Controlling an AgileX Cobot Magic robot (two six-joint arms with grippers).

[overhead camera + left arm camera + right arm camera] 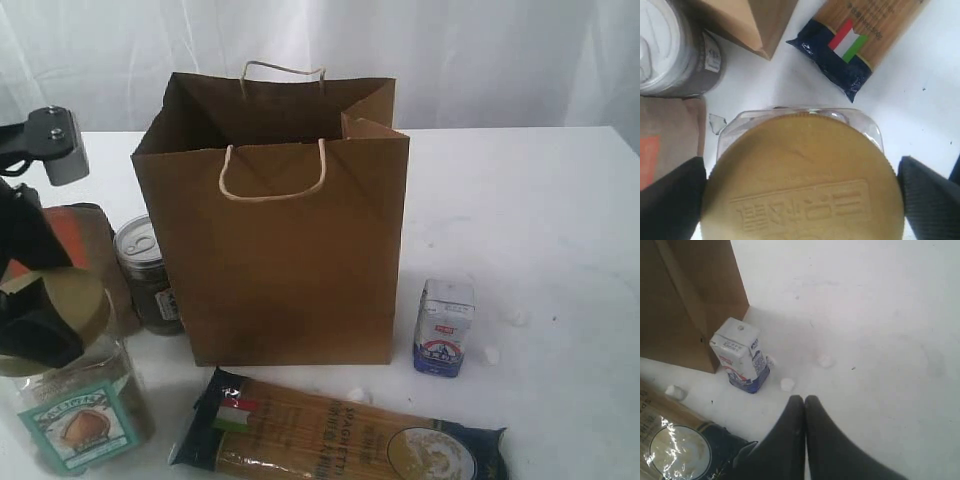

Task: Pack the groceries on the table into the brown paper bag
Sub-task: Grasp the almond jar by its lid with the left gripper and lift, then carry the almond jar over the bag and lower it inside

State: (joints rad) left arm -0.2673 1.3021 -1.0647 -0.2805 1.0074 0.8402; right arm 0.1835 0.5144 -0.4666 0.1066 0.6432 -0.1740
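- Counted on the white table (540, 220): one brown paper bag (290, 260), one clear jar (75, 400) with a tan lid (802, 180), one dark can (145, 270), one brown pouch with orange label (85, 235), one small white-blue carton (443, 328), one long spaghetti packet (340, 440).
- Also a few tiny white crumbs (786, 385), scattered around the carton and by the bag's near right corner.
- Bag upright and open-mouthed near the middle of the table, kraft brown, with two pale cord handles, taller than every grocery.
- Jar at the near left corner of the table, packet flat along the near edge in front of the bag, carton upright just right of the bag.
- Can close against the bag's left side, pouch left of the can and behind the jar.
- Left gripper (802, 192) spread wide over the jar, one dark finger (670, 205) on each side of the lid; contact with the lid impossible to tell.
- Right gripper (805, 402) clenched, fingers pressed together on nothing, above bare table near the carton.
- Raised characters visible on the lid, a nut picture on the jar's label.
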